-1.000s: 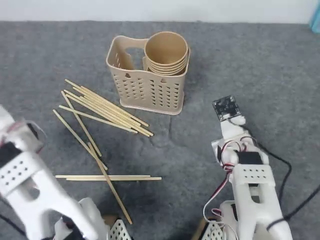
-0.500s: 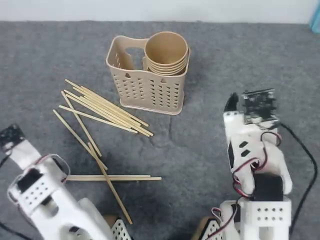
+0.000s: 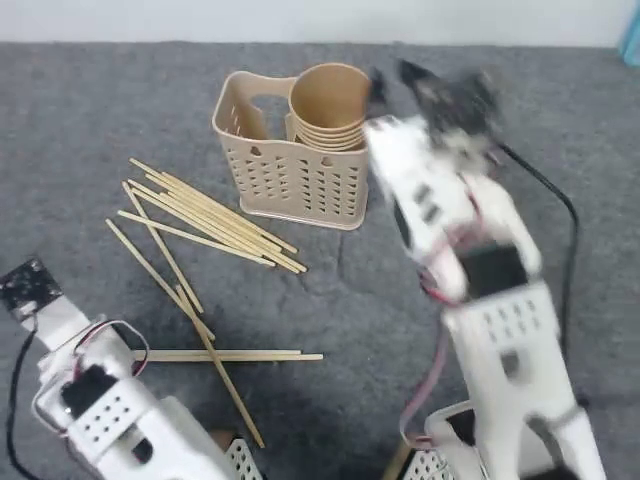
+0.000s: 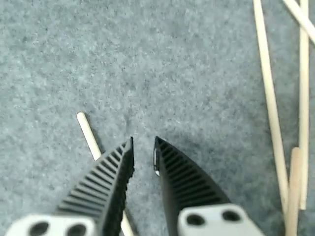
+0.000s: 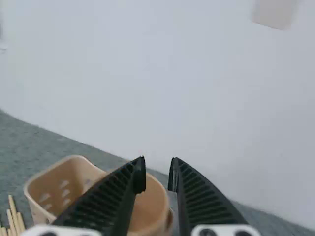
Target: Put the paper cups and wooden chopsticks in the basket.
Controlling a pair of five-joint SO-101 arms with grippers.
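Overhead, a grey felt mat covered the whole table. The right arm, which a second earlier sat folded low at the near edge, had swung up and out toward the basket and was blurred with motion. The left arm had shifted only a little at the near corner on its own side. A beige slotted basket stood upright toward the far side of the mat. The stack of paper cups was already nested in its compartment nearest the right arm, and the other compartment looked empty. The wooden chopsticks lay loose on the mat, fanned out between the basket and the left arm, none yet collected. The right gripper hung just beside the cups' rim, jaws narrowly parted and holding nothing. The left gripper pointed down at the mat, jaws also slightly apart and empty, with a single chopstick lying just beside one jaw. Judging by this, the cups were done and the chopsticks remained.
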